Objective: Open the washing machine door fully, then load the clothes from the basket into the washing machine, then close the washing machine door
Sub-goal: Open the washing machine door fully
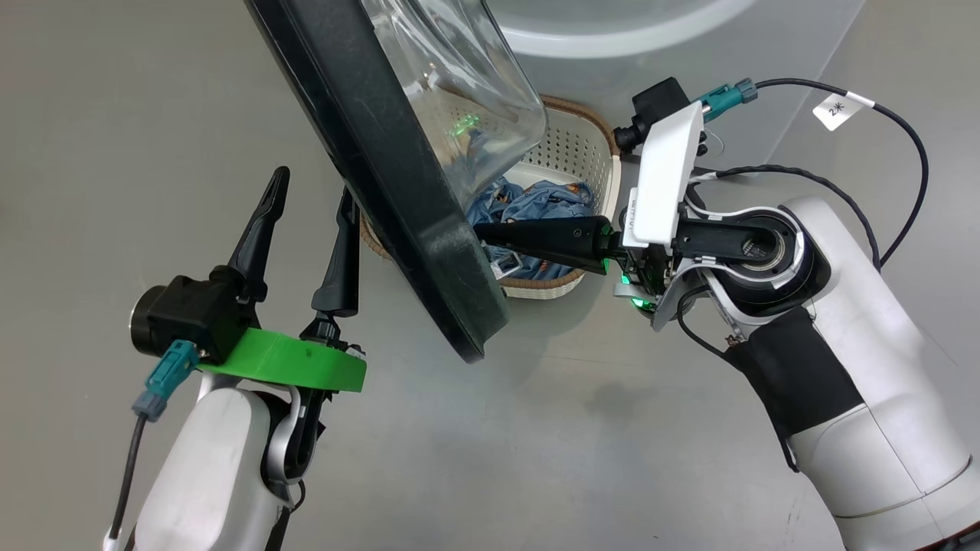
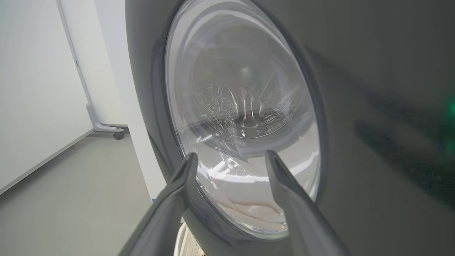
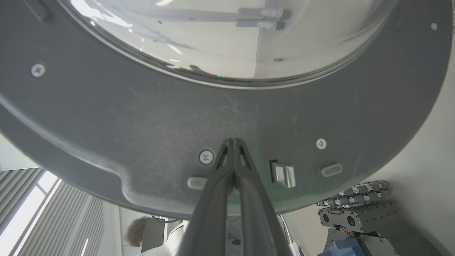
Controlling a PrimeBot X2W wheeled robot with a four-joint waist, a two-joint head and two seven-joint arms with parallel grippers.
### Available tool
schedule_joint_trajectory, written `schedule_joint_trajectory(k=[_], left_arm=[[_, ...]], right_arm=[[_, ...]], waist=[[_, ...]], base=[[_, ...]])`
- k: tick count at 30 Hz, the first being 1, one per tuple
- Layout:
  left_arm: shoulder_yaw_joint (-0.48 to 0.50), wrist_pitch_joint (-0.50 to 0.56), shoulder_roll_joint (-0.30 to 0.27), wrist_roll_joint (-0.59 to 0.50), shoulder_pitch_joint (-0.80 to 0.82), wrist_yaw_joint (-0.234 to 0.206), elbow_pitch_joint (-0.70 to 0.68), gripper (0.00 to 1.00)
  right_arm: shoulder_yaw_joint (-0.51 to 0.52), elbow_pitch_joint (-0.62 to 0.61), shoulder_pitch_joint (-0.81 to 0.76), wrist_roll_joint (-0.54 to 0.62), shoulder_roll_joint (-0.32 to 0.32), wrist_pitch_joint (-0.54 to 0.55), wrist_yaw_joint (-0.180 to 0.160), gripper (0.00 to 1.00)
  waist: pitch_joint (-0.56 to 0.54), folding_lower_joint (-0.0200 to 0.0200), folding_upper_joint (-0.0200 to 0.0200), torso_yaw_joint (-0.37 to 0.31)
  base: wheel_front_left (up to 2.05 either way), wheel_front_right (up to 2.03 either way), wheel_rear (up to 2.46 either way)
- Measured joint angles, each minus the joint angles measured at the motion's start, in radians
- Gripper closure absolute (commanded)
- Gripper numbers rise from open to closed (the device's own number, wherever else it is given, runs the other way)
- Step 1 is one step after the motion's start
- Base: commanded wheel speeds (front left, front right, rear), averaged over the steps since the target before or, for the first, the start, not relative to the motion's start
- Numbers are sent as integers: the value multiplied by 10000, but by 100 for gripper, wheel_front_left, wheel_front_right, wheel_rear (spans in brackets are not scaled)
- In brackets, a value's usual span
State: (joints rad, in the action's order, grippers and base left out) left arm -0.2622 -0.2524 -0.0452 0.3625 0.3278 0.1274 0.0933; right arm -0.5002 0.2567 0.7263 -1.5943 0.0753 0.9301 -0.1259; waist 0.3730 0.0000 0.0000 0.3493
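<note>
A robotics lab: bare grey floor, wheeled white partition, spare robot hardware.

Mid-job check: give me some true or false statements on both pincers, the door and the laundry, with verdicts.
1. The left pincer is open. True.
2. The right pincer grips a garment. False: it is shut on nothing, with its tips at the inner side of the washing machine door, on the black rim.
3. The clothes lie in the basket. True.
4. The washing machine door is shut. False: it stands swung out, between the two arms in the head view.
</note>
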Motion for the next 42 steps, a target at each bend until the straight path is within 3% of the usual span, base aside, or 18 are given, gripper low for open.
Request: schedule_joint_trajectory(k=[37, 38, 39, 41, 42], left_arm=[[407, 0, -280, 0, -459, 0, 500, 0], [422, 0, -303, 0, -483, 0, 522, 0], [447, 0, -324, -2, -524, 0, 529, 0], [523, 0, -364, -10, -646, 0, 543, 0], [581, 0, -387, -12, -715, 0, 546, 0]], right_arm=[[330, 109, -662, -268, -54, -1103, 2, 100], [376, 117, -715, -274, -58, -1174, 4, 97], [408, 125, -781, -284, -54, -1195, 6, 79], [466, 148, -886, -293, -67, -1386, 17, 29], [483, 148, -928, -291, -67, -1461, 21, 8]], waist=[[-970, 0, 0, -522], [-1028, 0, 0, -537], [-1090, 0, 0, -553], [-1215, 0, 0, -592], [-1280, 0, 0, -616]], base=[[0, 0, 0], [0, 0, 0], [0, 0, 0], [0, 0, 0], [0, 0, 0]])
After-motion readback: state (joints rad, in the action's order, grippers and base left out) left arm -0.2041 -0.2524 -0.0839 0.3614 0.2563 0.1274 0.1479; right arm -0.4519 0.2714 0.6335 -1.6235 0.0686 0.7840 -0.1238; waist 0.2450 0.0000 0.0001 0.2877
